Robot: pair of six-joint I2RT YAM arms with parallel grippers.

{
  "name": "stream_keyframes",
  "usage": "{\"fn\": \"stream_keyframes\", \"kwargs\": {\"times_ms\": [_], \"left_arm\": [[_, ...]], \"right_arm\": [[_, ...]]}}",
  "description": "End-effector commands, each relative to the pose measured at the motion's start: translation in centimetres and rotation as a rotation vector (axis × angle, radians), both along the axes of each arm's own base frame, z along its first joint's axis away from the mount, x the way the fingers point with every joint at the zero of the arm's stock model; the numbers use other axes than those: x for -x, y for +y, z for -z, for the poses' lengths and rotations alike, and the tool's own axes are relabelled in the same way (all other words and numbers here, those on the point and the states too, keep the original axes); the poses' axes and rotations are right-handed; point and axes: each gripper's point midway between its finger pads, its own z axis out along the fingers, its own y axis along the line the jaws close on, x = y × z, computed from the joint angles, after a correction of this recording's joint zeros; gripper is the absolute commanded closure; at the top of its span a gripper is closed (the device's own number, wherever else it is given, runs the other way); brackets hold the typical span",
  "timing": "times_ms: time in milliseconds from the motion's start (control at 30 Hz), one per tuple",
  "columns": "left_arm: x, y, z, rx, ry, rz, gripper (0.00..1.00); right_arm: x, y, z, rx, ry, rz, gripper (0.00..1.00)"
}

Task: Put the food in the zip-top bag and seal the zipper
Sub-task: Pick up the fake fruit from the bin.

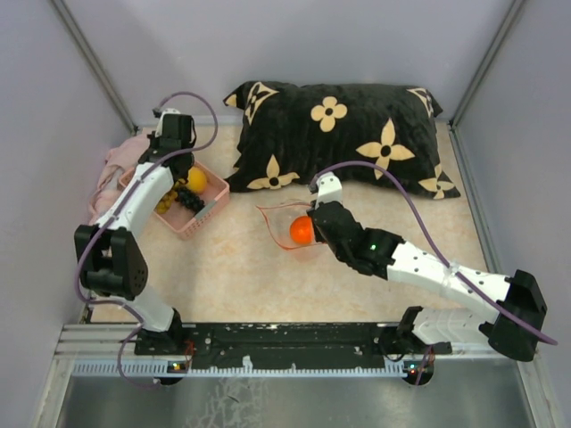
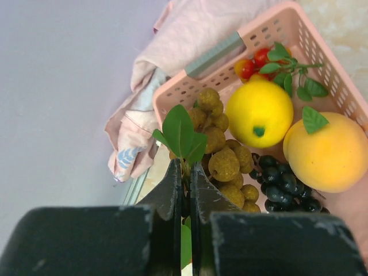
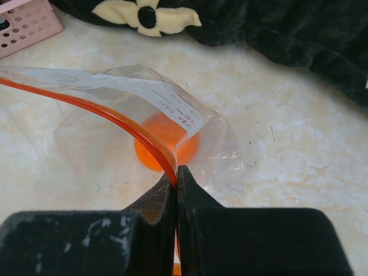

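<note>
In the pink basket (image 2: 322, 52) lie the food items: a cluster of tan-brown balls (image 2: 224, 164) with green leaves (image 2: 181, 132), a yellow lemon (image 2: 259, 112), a yellow-orange fruit (image 2: 330, 152), dark grapes (image 2: 284, 184) and small red fruits (image 2: 256, 60). My left gripper (image 2: 186, 175) is shut on the cluster's leafy stem. On the table the clear zip-top bag (image 3: 115, 115) lies with an orange ball (image 3: 164, 141) inside. My right gripper (image 3: 176, 172) is shut on its red-orange zipper (image 3: 115, 112), holding the mouth edge up. From above, the left gripper (image 1: 181, 183) reaches into the basket (image 1: 201, 223) and the right gripper (image 1: 314, 212) is at the bag (image 1: 281, 223).
A black pillow with cream flowers (image 1: 339, 134) lies along the back wall. A pink cloth (image 1: 116, 165) is bunched behind the basket at the left wall. Grey walls enclose the table on three sides.
</note>
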Motion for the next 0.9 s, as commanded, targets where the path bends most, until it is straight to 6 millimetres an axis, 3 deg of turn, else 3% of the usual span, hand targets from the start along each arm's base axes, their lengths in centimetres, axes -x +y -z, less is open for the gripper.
{"fn": "stream_keyframes", "kwargs": {"times_ms": [0, 267, 433, 667, 867], "left_arm": [[1.6, 0.7, -5.2, 0.011, -0.116, -0.027, 1.0], [3.4, -0.3, -8.7, 0.113, -0.213, 0.027, 1.0], [4.6, -2.6, -10.3, 0.231, -0.265, 0.143, 1.0], [6.5, -9.5, -12.5, 0.386, -0.302, 0.49, 1.0], [9.5, -15.7, -14.4, 0.478, -0.331, 0.8, 1.0]], "right_arm": [[-1.4, 0.2, -4.0, -0.052, -0.076, 0.042, 1.0], [-1.6, 0.3, -4.6, -0.043, -0.079, 0.046, 1.0], [-1.7, 0.5, -4.6, -0.039, -0.074, 0.047, 1.0], [-1.7, 1.0, -4.8, -0.056, -0.07, 0.03, 1.0], [-1.6, 1.3, -4.5, -0.072, -0.061, 0.023, 1.0]]}}
